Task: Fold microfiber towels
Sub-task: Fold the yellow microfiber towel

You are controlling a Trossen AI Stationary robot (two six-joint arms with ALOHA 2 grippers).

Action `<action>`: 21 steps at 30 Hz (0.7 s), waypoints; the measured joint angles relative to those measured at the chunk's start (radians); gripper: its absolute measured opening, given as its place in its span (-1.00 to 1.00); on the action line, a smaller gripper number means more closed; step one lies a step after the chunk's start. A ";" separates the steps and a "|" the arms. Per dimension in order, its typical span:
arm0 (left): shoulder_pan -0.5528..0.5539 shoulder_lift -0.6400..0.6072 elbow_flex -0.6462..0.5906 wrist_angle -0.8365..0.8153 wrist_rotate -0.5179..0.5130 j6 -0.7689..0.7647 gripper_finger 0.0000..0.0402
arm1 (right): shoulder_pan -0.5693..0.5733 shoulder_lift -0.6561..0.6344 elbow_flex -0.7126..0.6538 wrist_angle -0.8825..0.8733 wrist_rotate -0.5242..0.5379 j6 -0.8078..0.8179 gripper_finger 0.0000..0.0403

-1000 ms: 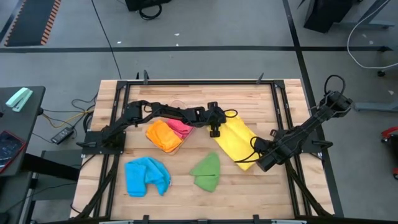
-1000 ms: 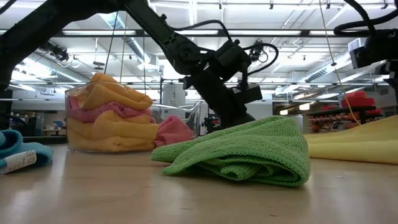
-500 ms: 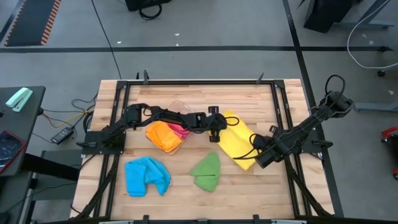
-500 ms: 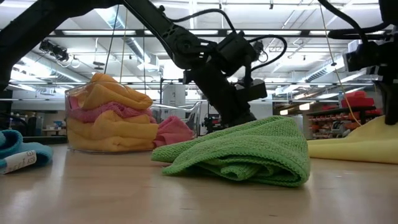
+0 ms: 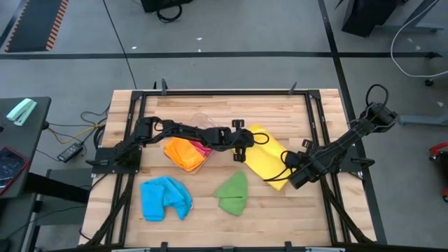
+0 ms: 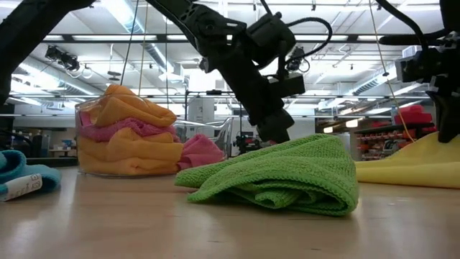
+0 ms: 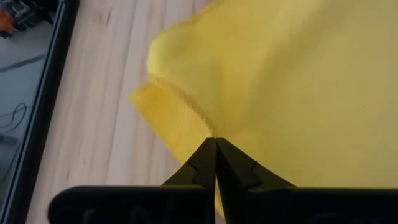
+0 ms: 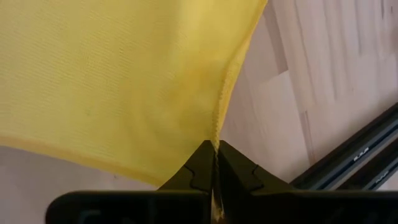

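Right gripper [image 8: 215,148] is pinched tight on the hemmed edge of the yellow towel [image 8: 118,81] — fingers pressed together, no gap. The towel spreads away from the fingertips, over the wooden table [image 8: 311,93], with a black frame rail [image 8: 354,163] nearby.

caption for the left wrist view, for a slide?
Left pincer shut on the hemmed edge of the yellow towel over the wooden table.

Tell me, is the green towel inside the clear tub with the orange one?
No, the green towel lies on the bare table, apart from the tub holding the orange towel.
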 joint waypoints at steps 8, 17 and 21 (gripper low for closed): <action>0.016 0.000 0.000 -0.048 -0.001 -0.022 -0.97 | 0.000 0.000 0.000 0.006 0.012 -0.036 -0.86; 0.006 -0.011 -0.001 -0.071 0.000 -0.026 -0.82 | 0.000 0.000 0.000 -0.022 -0.031 -0.034 -0.56; -0.004 -0.034 0.000 -0.076 -0.001 -0.017 -0.82 | 0.000 0.000 0.024 -0.102 -0.037 -0.003 -0.29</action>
